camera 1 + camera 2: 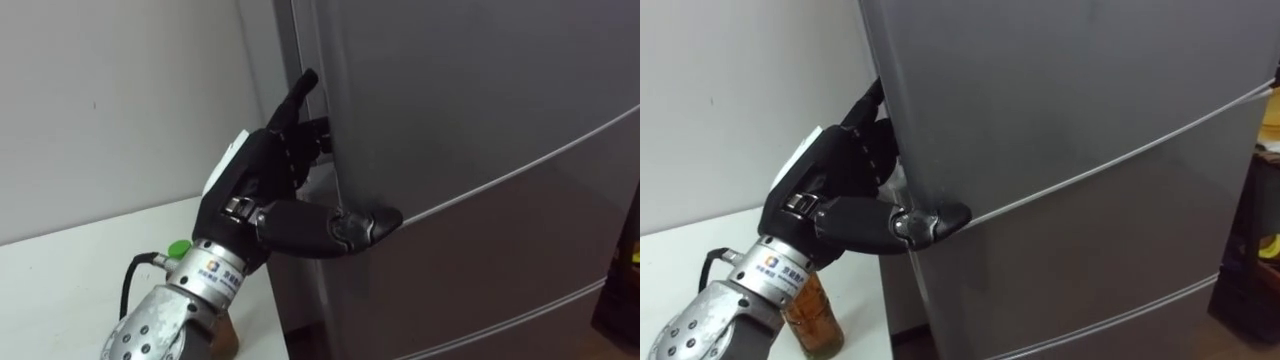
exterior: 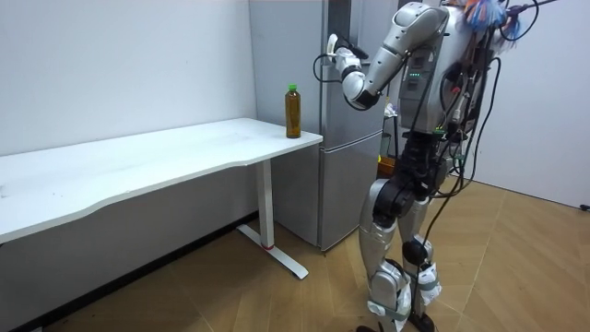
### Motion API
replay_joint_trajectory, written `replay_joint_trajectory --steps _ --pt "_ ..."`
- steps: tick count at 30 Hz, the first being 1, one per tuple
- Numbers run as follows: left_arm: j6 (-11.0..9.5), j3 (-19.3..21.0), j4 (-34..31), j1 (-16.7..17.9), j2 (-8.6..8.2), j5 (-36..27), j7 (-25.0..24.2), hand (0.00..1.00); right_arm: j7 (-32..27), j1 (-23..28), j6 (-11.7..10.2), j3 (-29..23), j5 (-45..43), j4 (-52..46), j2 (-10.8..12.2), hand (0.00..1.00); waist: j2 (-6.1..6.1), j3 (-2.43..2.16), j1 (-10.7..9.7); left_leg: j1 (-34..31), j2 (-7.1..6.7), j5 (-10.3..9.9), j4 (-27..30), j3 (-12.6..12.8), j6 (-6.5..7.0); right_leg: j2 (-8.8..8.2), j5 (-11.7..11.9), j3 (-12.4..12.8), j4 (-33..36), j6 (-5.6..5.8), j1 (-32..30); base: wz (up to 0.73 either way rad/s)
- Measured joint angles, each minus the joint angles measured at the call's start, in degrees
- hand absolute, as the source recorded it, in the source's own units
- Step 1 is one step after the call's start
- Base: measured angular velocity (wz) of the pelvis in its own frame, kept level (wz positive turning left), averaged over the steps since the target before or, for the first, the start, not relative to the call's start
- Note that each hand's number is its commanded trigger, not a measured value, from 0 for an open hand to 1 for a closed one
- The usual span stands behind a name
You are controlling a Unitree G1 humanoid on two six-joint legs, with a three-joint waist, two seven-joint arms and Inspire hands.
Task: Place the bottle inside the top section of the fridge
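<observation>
Left robot hand (image 1: 270, 190) pinches the upper fridge door (image 1: 480, 90) edge, thumb in front. Still opening step, bottle (image 1: 815, 310) sits on the surface (image 1: 70, 280). Next up, probably a steady pull nearward.

The left hand (image 1: 265, 175) is black with a white tag on its back, on a silver metal wrist dotted with small holes, a printed sticker and a looping black cable; the limbs are silver-grey with dark joints.
</observation>
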Motion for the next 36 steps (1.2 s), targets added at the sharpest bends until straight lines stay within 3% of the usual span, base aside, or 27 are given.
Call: replay_joint_trajectory --steps 18,36 --pt "-0.1 -1.0 -1.0 0.4 0.03 0.9 -0.7 0.00 0.2 -0.1 -1.4 1.6 -0.4 -0.2 0.0 0.00 0.44 -0.13 0.2 -0.2 0.01 0.0 0.0 0.0 0.00 -0.01 0.0 -0.2 0.0 0.01 0.0 0.00" --pt "-0.2 -2.0 -2.4 0.9 -0.01 1.0 -1.1 0.00 0.9 -0.1 -1.5 2.4 0.2 -0.5 -0.5 0.00 0.36 -0.06 0.2 -0.3 0.00 0.0 0.1 0.0 0.01 -0.05 0.0 -0.5 0.0 0.04 0.0 0.00"
